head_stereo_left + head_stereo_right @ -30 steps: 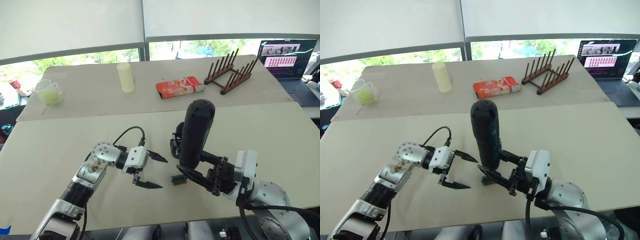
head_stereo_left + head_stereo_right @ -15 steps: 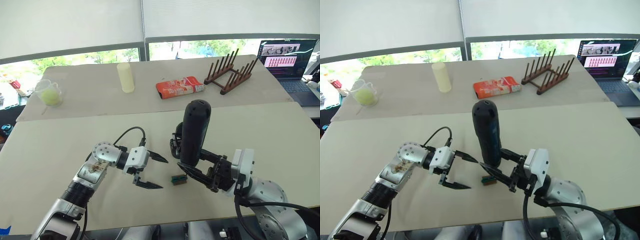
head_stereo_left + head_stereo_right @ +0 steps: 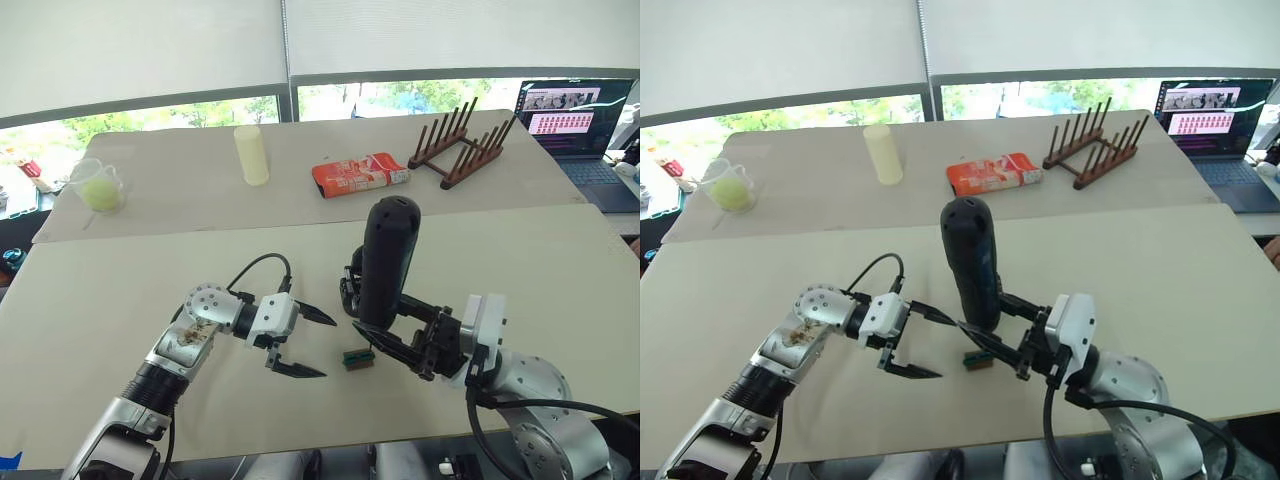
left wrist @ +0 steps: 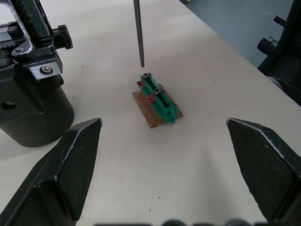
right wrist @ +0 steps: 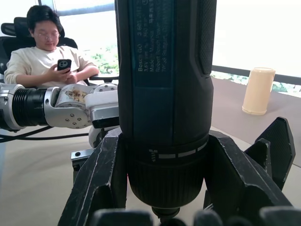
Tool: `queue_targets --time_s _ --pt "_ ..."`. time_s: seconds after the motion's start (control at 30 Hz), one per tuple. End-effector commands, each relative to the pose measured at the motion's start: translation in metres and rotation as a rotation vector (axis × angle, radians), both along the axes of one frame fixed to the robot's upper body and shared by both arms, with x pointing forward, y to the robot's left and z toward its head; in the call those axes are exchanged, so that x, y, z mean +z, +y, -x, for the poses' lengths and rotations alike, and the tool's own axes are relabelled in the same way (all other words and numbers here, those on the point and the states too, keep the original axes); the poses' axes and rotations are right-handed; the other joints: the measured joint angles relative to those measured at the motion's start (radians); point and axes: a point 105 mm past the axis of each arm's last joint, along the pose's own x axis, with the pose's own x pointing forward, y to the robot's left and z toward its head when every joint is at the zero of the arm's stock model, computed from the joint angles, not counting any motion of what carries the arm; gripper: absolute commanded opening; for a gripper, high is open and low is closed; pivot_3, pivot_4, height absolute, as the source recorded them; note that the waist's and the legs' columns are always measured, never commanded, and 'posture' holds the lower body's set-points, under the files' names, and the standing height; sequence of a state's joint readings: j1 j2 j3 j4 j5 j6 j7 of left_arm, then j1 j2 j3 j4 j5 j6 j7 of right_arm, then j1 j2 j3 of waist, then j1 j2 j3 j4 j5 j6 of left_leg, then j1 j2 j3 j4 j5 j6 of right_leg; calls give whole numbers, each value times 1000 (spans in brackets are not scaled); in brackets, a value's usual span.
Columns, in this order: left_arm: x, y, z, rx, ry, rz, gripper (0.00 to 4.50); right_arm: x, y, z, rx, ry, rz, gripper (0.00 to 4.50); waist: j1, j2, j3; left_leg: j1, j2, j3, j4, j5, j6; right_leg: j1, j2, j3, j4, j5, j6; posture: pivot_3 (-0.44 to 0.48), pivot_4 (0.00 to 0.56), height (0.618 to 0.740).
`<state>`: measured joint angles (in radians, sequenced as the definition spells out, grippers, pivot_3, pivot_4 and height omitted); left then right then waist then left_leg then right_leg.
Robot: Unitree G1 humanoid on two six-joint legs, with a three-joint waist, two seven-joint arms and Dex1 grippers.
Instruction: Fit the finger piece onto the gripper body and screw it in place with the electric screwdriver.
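Above the small green block (image 4: 157, 100), the right claw (image 3: 395, 345) grips the thick black electric screwdriver (image 3: 387, 262); keep it upright, bit centred on the screw head. Left claw (image 3: 300, 343) gapes empty.

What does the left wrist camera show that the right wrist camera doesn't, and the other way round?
The left wrist view alone shows the small green block lying on the table, the screwdriver's thin metal bit hanging just above it, and the gripper body standing beside it.

The right wrist view alone shows the electric screwdriver barrel clamped upright in the right gripper, a seated person holding a phone, and a cream cup.

Both share the table and parts of the same screwdriver.
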<state>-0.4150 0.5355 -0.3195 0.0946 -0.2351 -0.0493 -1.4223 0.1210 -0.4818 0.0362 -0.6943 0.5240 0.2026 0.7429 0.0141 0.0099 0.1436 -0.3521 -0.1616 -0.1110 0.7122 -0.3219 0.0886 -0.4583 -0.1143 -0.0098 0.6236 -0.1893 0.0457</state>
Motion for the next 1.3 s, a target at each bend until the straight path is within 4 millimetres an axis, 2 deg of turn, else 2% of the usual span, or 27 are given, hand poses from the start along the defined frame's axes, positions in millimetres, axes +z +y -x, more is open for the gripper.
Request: queue_targets --time_s 0.03,1.3 --pt "6 -2 -1 -9 -38 14 4500 14 6 5 25 -53 -31 1901 0 0 0 0 0 0 0 0 0 0 0 0 0 0 0 0 150 740" --pt "7 -2 -4 -14 -44 13 4500 10 2 3 13 -48 7 1901 0 0 0 0 0 0 0 0 0 0 0 0 0 0 0 0 150 740"
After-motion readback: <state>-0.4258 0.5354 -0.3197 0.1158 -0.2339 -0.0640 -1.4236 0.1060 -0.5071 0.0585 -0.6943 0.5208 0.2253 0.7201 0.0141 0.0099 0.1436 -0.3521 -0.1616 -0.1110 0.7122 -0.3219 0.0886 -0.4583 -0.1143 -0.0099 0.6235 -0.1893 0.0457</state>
